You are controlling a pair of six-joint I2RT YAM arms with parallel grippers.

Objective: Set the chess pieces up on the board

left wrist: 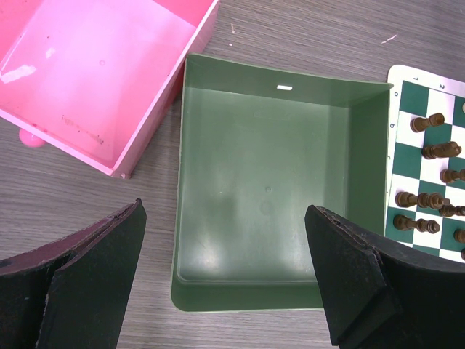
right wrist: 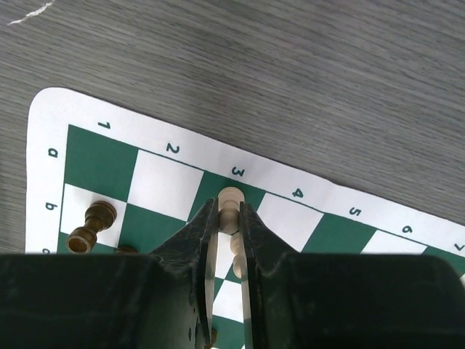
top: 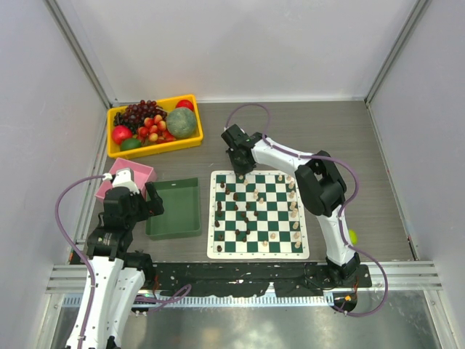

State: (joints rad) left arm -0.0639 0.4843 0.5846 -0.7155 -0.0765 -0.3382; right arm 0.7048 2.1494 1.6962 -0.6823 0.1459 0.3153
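The board (top: 258,254) of green and white checks lies in front of the right arm. Dark chess pieces (top: 227,211) stand scattered over its left half, with cream chess pieces (top: 293,207) along its right side. My right gripper (top: 240,171) hangs over the board's far edge. In the right wrist view it (right wrist: 230,212) is shut on a cream piece (right wrist: 231,195) above the square by the mark 3, beside another cream piece (right wrist: 91,226). My left gripper (left wrist: 225,269) is open and empty over the green tray's left wall.
A green tray (top: 174,209) sits left of the board, with a pink box (top: 140,172) behind it. A yellow bin (top: 190,140) of fruit stands at the back left. A small green ball (top: 352,235) lies by the right arm's base.
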